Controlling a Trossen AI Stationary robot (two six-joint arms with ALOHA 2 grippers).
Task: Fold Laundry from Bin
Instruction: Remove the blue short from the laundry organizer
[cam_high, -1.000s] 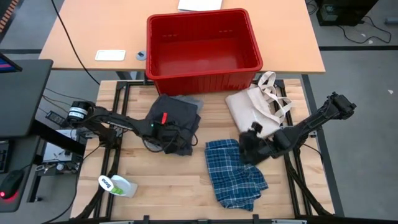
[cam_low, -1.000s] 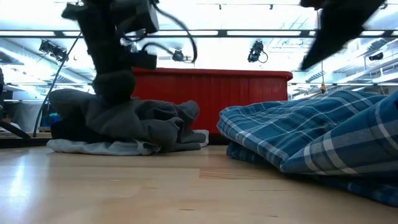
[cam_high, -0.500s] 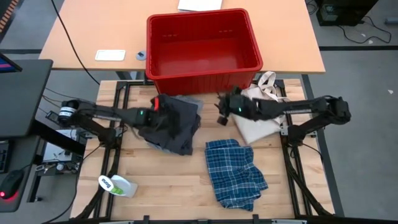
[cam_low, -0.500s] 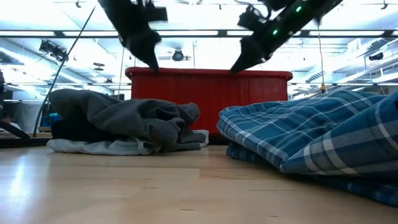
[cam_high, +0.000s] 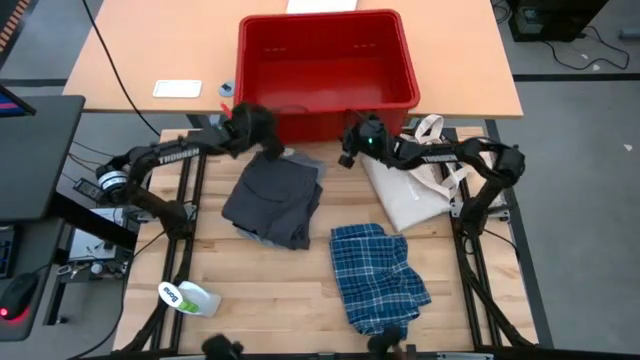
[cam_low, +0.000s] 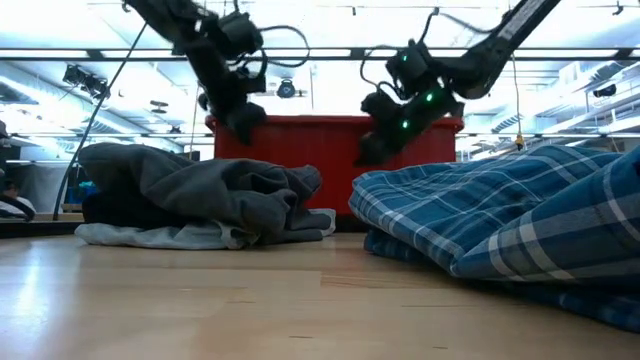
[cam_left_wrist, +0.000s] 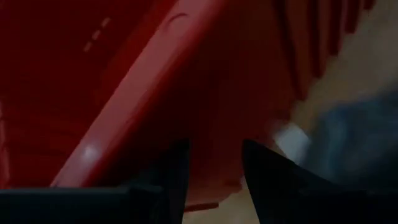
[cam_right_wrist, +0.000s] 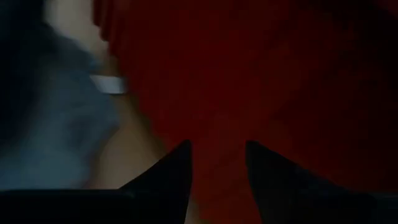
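Red bin (cam_high: 325, 60) empty; dark garment (cam_high: 272, 200) folded; plaid shirt (cam_high: 380, 278) crumpled beside it.

Left arm: mine reaches in from the table's left edge, stretched toward the far middle, wrist bent down.
Left gripper (cam_high: 268, 143): held above the table; my two dark fingers (cam_left_wrist: 171, 177) stand parted with a clear gap, nothing between them.
Right arm: folded at the elbow on the table's right side, forearm running leftward.
Right gripper (cam_high: 347, 157): raised, pointing left and downward; fingers (cam_right_wrist: 177, 168) apart, gripping nothing.
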